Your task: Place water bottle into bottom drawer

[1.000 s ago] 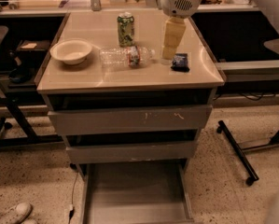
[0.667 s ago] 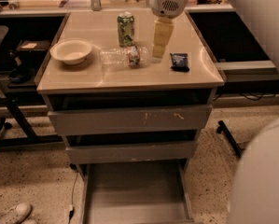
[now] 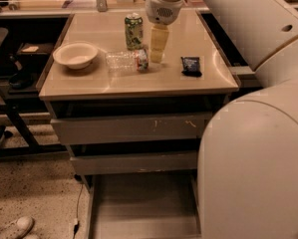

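Note:
The water bottle (image 3: 127,61) lies on its side on the table top, clear and crinkled, with its red-and-blue label band at its right end. My gripper (image 3: 157,45) hangs from the wrist just right of the bottle's label end, its pale fingers (image 3: 158,41) pointing down at the table top. It holds nothing. The bottom drawer (image 3: 138,205) is pulled out below the two upper grey drawers and shows a plain grey floor; my arm covers its right part.
A green soda can (image 3: 133,31) stands just behind the bottle. A white bowl (image 3: 75,54) sits at the left of the table top (image 3: 88,81) and a small dark packet (image 3: 191,66) at the right. A white shoe (image 3: 11,228) lies on the floor at lower left.
My gripper has moved left and down across the table, from near the dark packet to right beside the bottle's label end. My arm now fills the right side of the view.

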### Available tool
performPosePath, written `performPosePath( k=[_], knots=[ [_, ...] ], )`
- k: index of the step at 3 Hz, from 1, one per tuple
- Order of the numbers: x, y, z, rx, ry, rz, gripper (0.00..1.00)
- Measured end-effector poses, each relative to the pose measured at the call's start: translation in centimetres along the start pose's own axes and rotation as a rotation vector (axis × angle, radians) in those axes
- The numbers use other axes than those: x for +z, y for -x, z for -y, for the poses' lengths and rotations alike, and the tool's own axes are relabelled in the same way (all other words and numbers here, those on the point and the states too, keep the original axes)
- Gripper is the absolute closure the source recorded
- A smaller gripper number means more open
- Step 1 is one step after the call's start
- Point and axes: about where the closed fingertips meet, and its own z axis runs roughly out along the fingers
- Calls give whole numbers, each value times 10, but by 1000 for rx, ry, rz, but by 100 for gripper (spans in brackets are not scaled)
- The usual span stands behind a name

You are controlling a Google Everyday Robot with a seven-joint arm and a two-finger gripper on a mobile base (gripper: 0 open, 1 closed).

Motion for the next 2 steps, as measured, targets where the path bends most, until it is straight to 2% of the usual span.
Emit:
performPosePath(
  k=[2],
  knots=[
    [43,2,16,2,51,-24,0]
  ],
)
